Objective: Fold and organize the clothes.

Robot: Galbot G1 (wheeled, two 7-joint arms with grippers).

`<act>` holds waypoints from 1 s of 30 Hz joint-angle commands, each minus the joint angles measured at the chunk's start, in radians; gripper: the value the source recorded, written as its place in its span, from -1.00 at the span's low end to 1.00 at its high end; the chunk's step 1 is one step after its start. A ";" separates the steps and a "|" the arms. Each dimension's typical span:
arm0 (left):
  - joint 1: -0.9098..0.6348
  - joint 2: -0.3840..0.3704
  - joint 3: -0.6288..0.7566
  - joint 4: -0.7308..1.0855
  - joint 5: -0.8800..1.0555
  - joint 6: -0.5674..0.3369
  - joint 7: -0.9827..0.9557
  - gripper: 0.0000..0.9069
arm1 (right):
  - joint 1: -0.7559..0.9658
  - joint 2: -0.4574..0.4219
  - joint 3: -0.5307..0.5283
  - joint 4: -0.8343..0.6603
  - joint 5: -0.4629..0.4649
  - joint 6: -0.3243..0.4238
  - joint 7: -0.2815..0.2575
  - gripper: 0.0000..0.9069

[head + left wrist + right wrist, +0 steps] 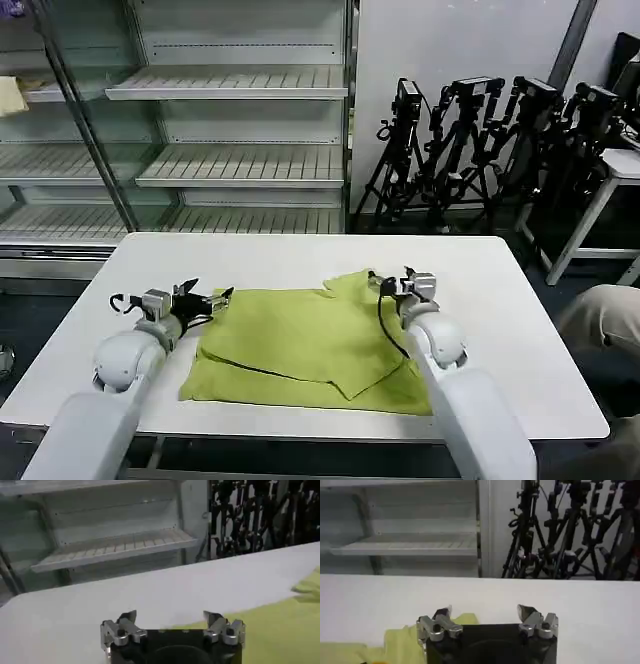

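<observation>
The clothes are one lime T-shirt [300,340], lying partly folded on the white table [500,330], with a sleeve sticking out at its far right corner. My left gripper [207,295] hovers open at the shirt's far left corner, holding nothing. In the left wrist view that gripper [170,615] is over the shirt's edge, with its right finger over the shirt [280,630]. My right gripper [392,279] is open by the far right sleeve. In the right wrist view the right gripper [484,611] is empty, and the shirt [400,640] lies beside and below one finger.
A metal shelving rack [230,130] stands behind the table. Camera tripods [480,150] crowd the back right, next to another white table [620,170]. Bare tabletop lies beyond the shirt and along both of its sides.
</observation>
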 commanded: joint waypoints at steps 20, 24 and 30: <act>-0.121 -0.012 0.050 0.202 -0.029 0.009 0.035 1.00 | 0.123 0.093 -0.037 -0.252 0.002 -0.005 0.006 1.00; -0.109 -0.012 0.037 0.195 -0.039 0.009 0.037 1.00 | 0.122 0.098 -0.037 -0.253 0.007 -0.005 0.006 1.00; -0.091 -0.008 0.024 0.181 -0.055 0.009 0.050 1.00 | 0.124 0.102 -0.039 -0.254 0.007 -0.005 0.010 1.00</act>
